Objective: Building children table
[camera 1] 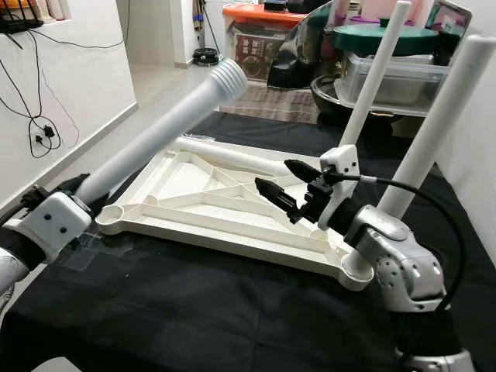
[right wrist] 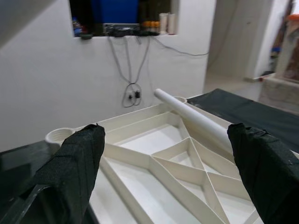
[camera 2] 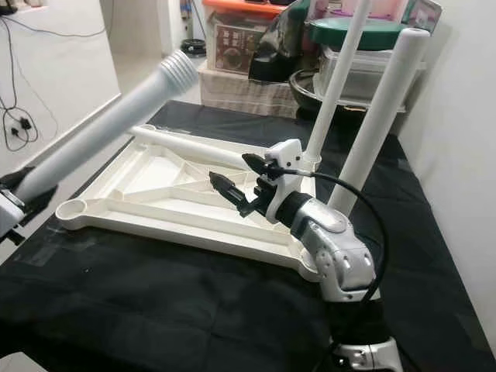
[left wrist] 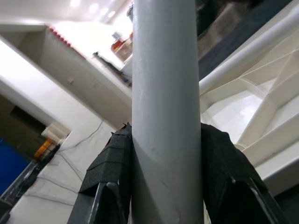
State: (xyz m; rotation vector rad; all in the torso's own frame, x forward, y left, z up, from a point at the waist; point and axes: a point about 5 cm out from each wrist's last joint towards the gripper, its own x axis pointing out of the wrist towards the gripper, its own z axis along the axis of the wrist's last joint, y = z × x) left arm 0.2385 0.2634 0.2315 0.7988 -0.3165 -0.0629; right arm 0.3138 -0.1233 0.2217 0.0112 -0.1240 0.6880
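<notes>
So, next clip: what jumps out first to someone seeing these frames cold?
The long white table leg held slantwise in the left gripper, its threaded end raised over the upside-down white tabletop on the black cloth. Next, two legs already standing upright at the tabletop's right corners, with the open right gripper hovering above the ribbed underside. A fourth leg lies along the far edge.

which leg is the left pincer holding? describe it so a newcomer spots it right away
Start at the black cloth with the upturned white tabletop on it. Two legs stand upright in its right-hand corners, and one leg lies flat along its far edge. The held leg is the one slanting in mid-air from the left pincer, threaded end up.
</notes>
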